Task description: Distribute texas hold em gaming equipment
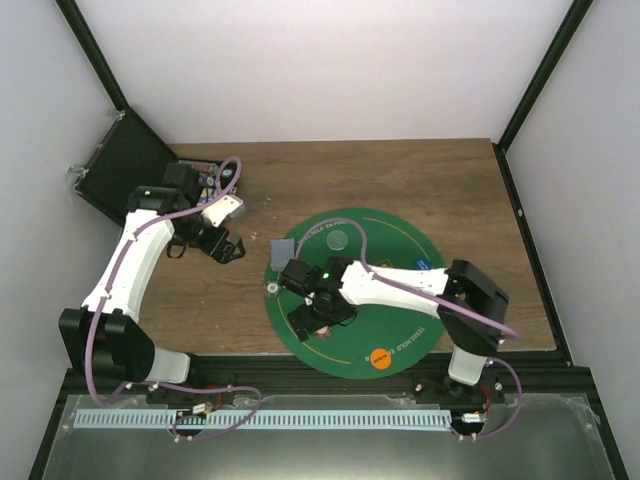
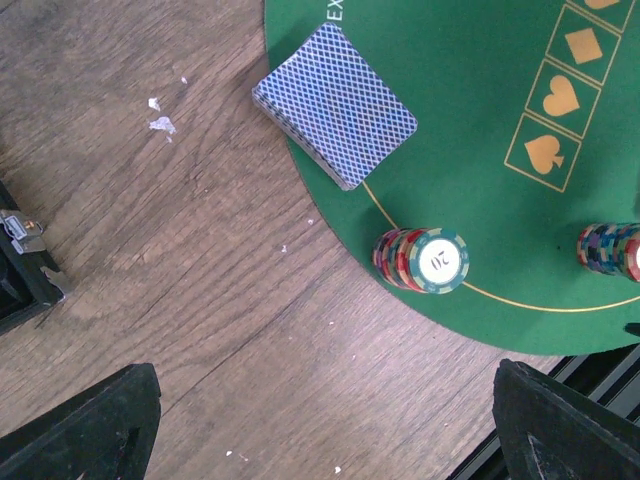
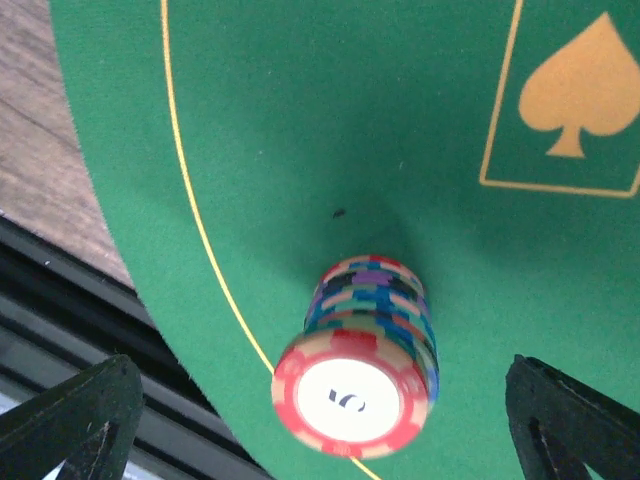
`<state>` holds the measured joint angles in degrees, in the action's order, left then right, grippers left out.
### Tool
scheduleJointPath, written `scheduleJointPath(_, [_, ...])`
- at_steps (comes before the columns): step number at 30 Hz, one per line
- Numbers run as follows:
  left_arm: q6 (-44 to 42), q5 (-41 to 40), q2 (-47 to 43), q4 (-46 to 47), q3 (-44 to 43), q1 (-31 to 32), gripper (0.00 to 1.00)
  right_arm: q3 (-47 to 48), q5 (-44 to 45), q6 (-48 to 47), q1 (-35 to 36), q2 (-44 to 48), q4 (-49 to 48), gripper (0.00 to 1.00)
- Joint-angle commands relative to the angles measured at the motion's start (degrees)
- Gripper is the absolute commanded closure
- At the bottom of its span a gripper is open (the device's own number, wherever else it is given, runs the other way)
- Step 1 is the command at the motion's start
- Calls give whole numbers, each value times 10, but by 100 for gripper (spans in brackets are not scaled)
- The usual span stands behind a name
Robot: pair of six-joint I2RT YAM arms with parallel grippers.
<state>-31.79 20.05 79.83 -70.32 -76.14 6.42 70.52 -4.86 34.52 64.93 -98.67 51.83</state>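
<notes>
Left wrist: rightmost chip stack partly off-frame

Blue-backed deck overhangs mat edge; chip stacks (two) stand upright.

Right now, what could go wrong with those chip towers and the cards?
The tall chip stack looks uneven and leaning; a bump from the right gripper might topple it. The card deck straddles the edge of the green mat, so cards could slip onto the wood.
</notes>
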Motion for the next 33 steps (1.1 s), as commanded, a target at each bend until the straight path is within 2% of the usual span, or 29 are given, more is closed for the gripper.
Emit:
scheduleJointPath(1, [4,29,-13,5,-13,0,8,40,34,4,12,-34,16,0])
scheduleJointPath(6, [1,45,-9,4,-19,0,8,48,57,2,21,-71,31,1])
scheduleJointPath(10, [1,39,-6,1,-24,0,8,54,69,6,31,-95,40,7])
scheduleJointPath(13, [0,38,-9,2,-25,0,8,51,67,4,37,-107,38,16])
scheduleJointPath(17, [-1,40,-11,0,-25,0,8,44,76,9,44,-114,46,24])
scheduleJointPath(23, [1,38,-1,0,-35,0,8,22,106,9,45,-118,43,45])
scheduleJointPath(29, [-3,28,-3,3,-43,0,8,-3,131,8,33,-113,39,55])
scheduleJointPath(33, [0,29,-1,3,-47,0,8,-54,127,14,0,-84,16,61])
